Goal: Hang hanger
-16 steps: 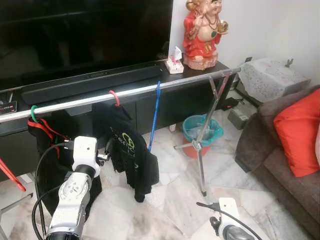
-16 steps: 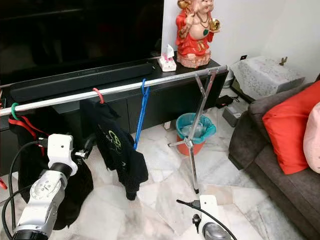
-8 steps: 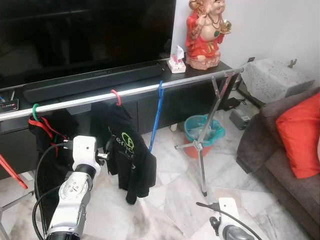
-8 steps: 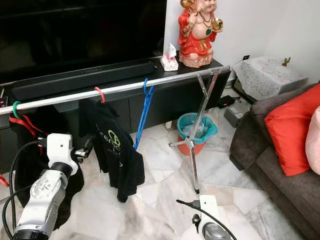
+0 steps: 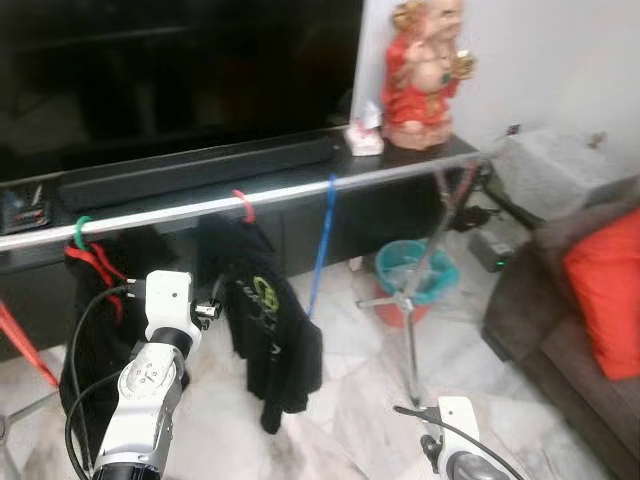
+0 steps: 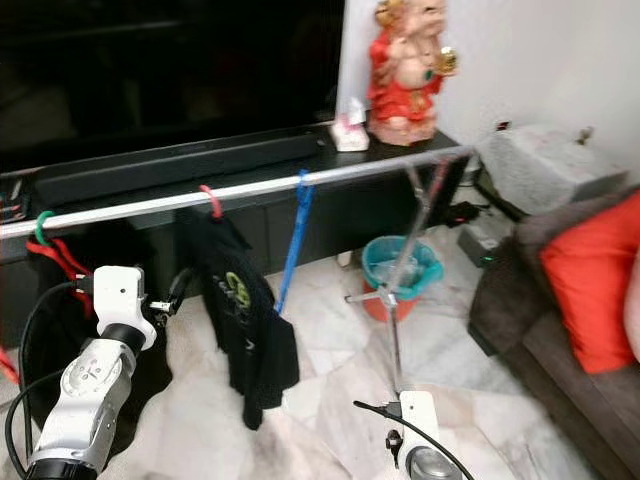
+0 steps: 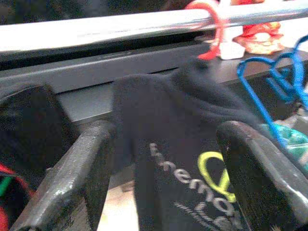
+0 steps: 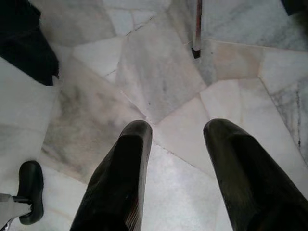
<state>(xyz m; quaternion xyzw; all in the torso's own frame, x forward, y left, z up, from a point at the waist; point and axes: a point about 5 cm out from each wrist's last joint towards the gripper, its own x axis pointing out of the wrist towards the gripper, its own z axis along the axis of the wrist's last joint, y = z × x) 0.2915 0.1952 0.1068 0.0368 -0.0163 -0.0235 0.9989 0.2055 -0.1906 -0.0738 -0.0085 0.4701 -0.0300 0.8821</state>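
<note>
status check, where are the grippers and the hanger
Left gripper open, facing black shirt on red plastic hanger, hooked on silver metal rail. Right gripper open, low over marble floor. Blue hanger beside.

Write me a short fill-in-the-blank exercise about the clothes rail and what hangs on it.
1. The black shirt hangs from a ____ hanger hook on the metal rail.
2. The empty hanger just to its right is ____.
3. The left gripper has its fingers ____, with the shirt between them but not clamped.
4. The teal bucket stands on the ____.

Missing words: red; blue; open; floor
</note>
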